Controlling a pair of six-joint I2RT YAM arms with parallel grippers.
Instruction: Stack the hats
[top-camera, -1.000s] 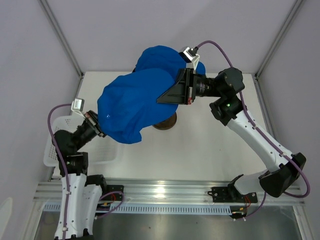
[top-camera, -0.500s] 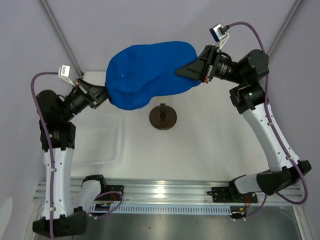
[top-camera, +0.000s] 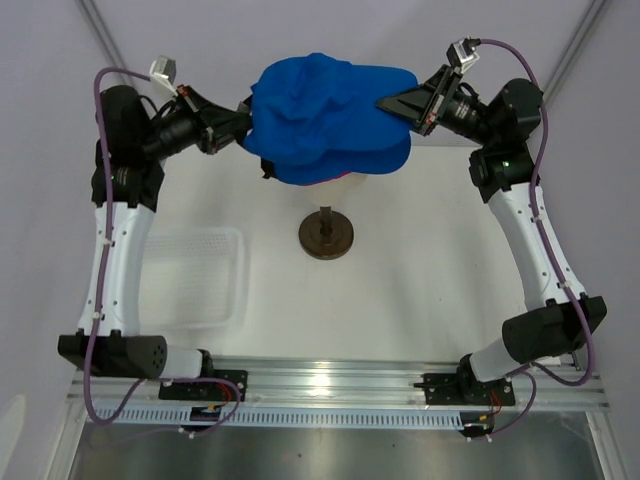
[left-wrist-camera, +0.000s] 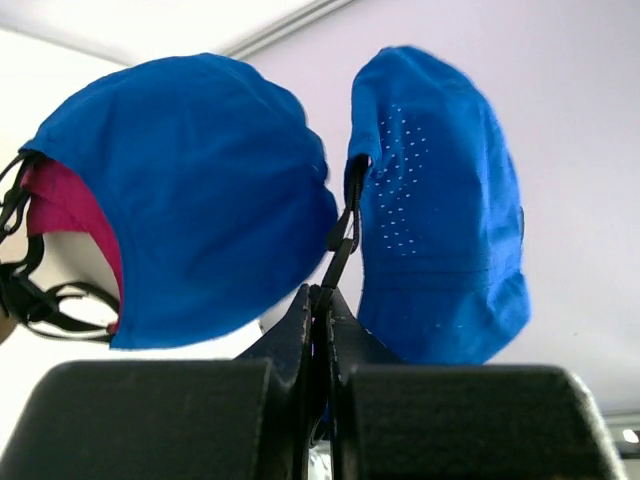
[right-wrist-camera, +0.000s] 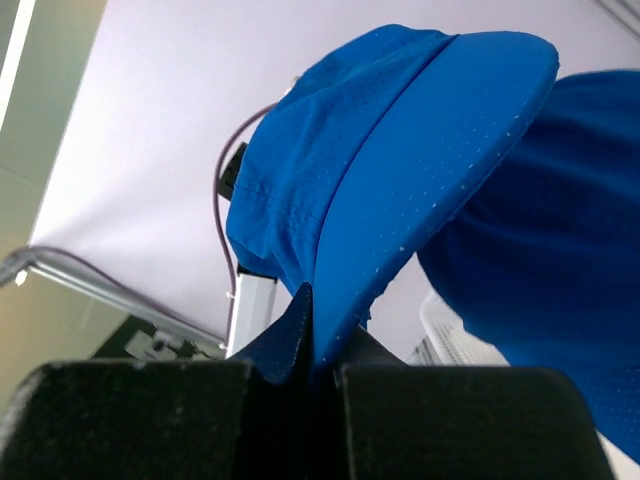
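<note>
One blue hat (left-wrist-camera: 440, 200) hangs in the air: left end effector (left-wrist-camera: 320, 300) clamped on its strap (left-wrist-camera: 345, 215), right end effector (right-wrist-camera: 312, 300) clamped on its brim (right-wrist-camera: 440, 150).

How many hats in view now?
3. One blue cap is held between left pincer and right pincer; a second blue cap sits beside it, over a magenta cap. Others may hide underneath.

The top external camera looks down from above and behind over the whole table (top-camera: 420, 290), while the wrist cameras look closely past the left gripper (left-wrist-camera: 318, 305) and right gripper (right-wrist-camera: 308, 300), all sharing the raised blue hat (top-camera: 330, 110).
</note>
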